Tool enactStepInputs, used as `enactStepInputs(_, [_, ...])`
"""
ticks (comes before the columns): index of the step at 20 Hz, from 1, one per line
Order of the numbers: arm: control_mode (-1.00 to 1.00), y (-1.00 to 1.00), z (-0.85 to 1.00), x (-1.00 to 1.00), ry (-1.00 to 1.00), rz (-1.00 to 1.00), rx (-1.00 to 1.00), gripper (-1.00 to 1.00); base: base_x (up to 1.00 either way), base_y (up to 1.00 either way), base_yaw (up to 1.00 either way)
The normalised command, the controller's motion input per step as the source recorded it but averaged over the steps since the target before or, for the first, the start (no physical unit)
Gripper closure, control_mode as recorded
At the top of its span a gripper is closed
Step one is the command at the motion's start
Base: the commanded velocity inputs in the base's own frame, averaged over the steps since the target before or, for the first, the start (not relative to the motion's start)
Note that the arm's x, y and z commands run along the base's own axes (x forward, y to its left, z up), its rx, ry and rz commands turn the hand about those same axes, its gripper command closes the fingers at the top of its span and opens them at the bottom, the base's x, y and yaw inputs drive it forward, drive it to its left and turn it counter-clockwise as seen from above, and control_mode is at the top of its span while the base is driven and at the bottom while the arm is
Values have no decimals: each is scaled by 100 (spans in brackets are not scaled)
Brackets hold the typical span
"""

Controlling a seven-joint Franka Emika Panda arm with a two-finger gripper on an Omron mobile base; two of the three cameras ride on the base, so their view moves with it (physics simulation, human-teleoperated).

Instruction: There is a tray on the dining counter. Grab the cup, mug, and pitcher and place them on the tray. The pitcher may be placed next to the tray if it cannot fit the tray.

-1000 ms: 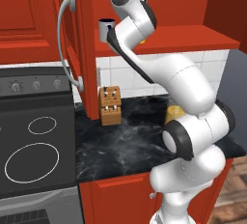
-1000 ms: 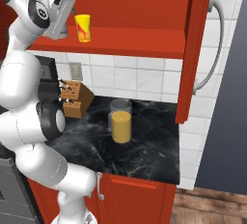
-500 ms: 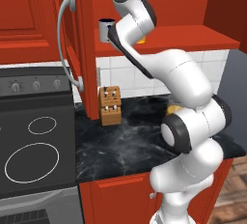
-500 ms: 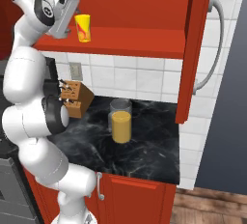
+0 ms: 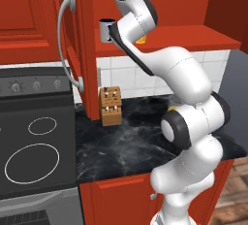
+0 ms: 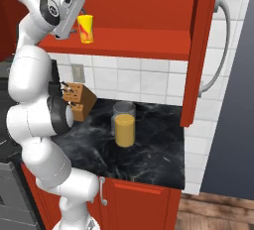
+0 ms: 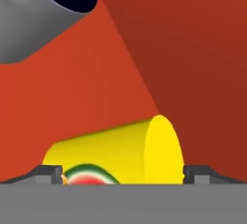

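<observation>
Up on the open red cabinet shelf (image 6: 149, 45), the yellow cup (image 6: 85, 28) is being approached by the gripper (image 7: 123, 174), which is being held level with the shelf so the tumbler can be taken from the side. From the hand view, the two dark fingertips (image 7: 47, 174) are standing apart, one on either side of the cup, and the cup is being framed between them; whether the pads are touching its wall cannot be told, but nothing is being clamped. The cup appears on its side in that view only because the hand is being rolled; in the right base view it is standing upright near the shelf's front edge.

The grey mug (image 5: 106, 30) is being left on the same shelf, just beside the arm's wrist, and its dark mouth is showing at the upper left of the hand view. It is judged close enough that a sideways swing on withdrawal could knock it.

Down on the black worktop (image 6: 149, 159), the pitcher (image 6: 124, 124) is standing upright, orange-yellow in its lower part, well apart from the wooden knife block (image 6: 78, 100) near the tiled wall. Left of the worktop, a stove (image 5: 34, 146) is being shown in the left base view.

As a judgement, the first pick is being set up: closing on the cup is what the next move calls for, and none of the three items is yet being carried toward a tray.
</observation>
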Motion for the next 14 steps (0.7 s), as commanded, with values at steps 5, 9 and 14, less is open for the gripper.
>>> enactStepInputs(5, [-100, 0, -14, 10, 2, 0, 0, -100, 0, 0, 0])
enactStepInputs(9, [-100, 0, -13, 12, 2, 0, 0, -100, 0, 0, 0])
enactStepInputs(14, [-100, 0, -15, 10, 2, 0, -1, -100, 0, 0, 0])
